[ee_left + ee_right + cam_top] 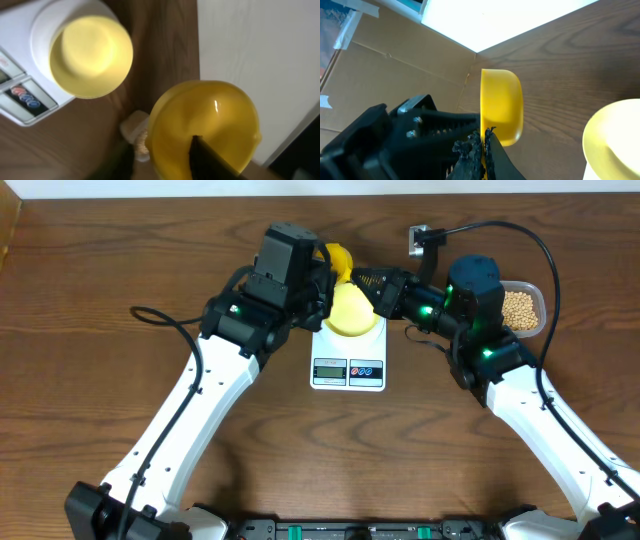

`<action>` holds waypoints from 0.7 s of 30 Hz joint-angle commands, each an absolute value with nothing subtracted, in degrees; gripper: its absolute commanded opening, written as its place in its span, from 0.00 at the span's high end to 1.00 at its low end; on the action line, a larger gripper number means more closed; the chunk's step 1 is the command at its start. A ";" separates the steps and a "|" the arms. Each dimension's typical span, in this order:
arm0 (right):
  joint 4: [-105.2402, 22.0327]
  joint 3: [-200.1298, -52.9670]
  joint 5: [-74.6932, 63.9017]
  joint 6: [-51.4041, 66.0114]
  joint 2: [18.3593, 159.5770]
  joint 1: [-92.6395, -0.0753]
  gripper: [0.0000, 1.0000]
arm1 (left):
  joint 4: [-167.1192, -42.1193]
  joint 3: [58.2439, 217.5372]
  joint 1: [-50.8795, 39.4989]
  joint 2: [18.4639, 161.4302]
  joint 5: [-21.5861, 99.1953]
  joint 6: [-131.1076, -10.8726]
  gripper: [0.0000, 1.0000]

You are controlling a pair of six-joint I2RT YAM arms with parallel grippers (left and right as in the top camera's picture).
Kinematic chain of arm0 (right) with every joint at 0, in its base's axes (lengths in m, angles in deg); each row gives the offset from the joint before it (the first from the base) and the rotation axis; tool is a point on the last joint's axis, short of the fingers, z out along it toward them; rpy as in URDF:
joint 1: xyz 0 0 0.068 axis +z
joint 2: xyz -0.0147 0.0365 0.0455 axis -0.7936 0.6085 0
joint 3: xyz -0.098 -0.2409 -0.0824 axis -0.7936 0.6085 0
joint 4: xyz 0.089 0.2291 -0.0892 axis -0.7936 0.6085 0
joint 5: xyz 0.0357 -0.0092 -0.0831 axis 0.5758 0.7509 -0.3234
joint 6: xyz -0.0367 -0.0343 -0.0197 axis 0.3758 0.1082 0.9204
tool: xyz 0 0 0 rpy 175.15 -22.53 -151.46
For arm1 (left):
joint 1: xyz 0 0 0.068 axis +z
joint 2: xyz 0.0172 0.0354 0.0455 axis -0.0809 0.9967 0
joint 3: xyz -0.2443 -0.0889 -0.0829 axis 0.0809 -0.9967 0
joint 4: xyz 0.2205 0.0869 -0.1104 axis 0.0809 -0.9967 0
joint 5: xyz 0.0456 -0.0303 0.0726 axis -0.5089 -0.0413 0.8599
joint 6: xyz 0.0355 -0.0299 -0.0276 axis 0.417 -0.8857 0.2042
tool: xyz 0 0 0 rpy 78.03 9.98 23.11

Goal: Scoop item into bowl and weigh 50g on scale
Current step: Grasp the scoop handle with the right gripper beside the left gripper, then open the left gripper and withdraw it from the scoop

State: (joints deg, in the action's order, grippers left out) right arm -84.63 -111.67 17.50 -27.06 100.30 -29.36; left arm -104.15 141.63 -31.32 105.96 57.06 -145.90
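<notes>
While the table (80, 380) carried everything, the scale (347, 370) sat at centre frame w/ the bowl (352, 318) on its platform. Tub (541, 305) lay upper right, beans (518, 308) inside. Right gripper (485, 136) was clenched on the scoop (338, 258) handle, scoop just above the bowl. Left gripper (162, 150) jaws were spread, scoop between them.

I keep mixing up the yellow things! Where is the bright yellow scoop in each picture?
Overhead: the scoop is top middle, just above the bowl.
Left wrist: lower middle, big and round.
Right wrist: centre, seen edge-on.
Shared landmark: the paler yellow bowl, upper left in left wrist, lower right in right wrist.
</notes>
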 commanded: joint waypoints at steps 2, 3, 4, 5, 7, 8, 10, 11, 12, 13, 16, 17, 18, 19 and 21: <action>-84.15 -112.66 17.11 -25.13 100.30 -29.41 0.99 | -104.21 141.98 -31.43 105.89 56.64 -145.38 0.44; -83.80 -112.66 17.13 -24.98 100.30 -29.67 0.99 | -104.21 141.98 -31.34 105.89 56.64 -145.36 0.44; -83.45 -112.66 17.15 -24.96 100.30 -30.02 0.99 | -104.17 141.98 -31.27 105.89 56.64 -144.88 0.44; -82.60 -112.66 17.15 -24.96 100.30 -30.59 0.99 | -104.11 141.98 -31.12 105.87 56.64 -144.07 0.44; -81.66 -112.66 17.83 -23.80 100.30 -31.64 0.99 | -103.73 141.98 -30.77 105.85 56.62 -142.08 0.44; -81.20 -112.66 18.37 -22.99 100.30 -32.23 0.99 | -103.36 141.98 -30.42 105.76 56.60 -140.13 0.44; -80.24 -112.66 19.25 -21.57 100.28 -33.30 0.99 | -102.51 141.98 -29.70 105.54 56.64 -135.15 0.44; -79.62 -112.66 19.73 -20.83 100.28 -33.93 0.99 | -102.14 141.98 -29.15 105.43 56.64 -130.82 0.44; -79.01 -112.68 20.41 -20.02 100.28 -34.52 0.99 | -101.55 141.98 -28.37 105.24 56.62 -125.67 0.44; -78.38 -112.68 21.02 -19.36 100.28 -35.00 0.98 | -101.35 142.00 -27.62 105.00 56.60 -121.12 0.44; -73.74 -113.53 22.09 -15.62 100.28 -36.40 0.98 | -101.46 142.00 -24.52 103.71 55.87 -106.58 0.42; -71.03 -114.32 22.02 -13.55 100.28 -36.77 0.98 | -101.40 142.00 -23.49 103.16 55.18 -101.51 0.39; -68.15 -115.39 21.87 -11.36 100.28 -37.08 0.99 | -101.37 142.00 -22.44 102.39 54.56 -95.96 0.36; -65.53 -116.51 21.52 -9.72 100.28 -37.25 0.98 | -101.42 142.00 -21.63 101.65 54.00 -90.87 0.34; -59.45 -119.63 20.21 -5.24 100.28 -37.39 0.98 | -101.64 142.00 -20.13 99.86 52.86 -81.56 0.29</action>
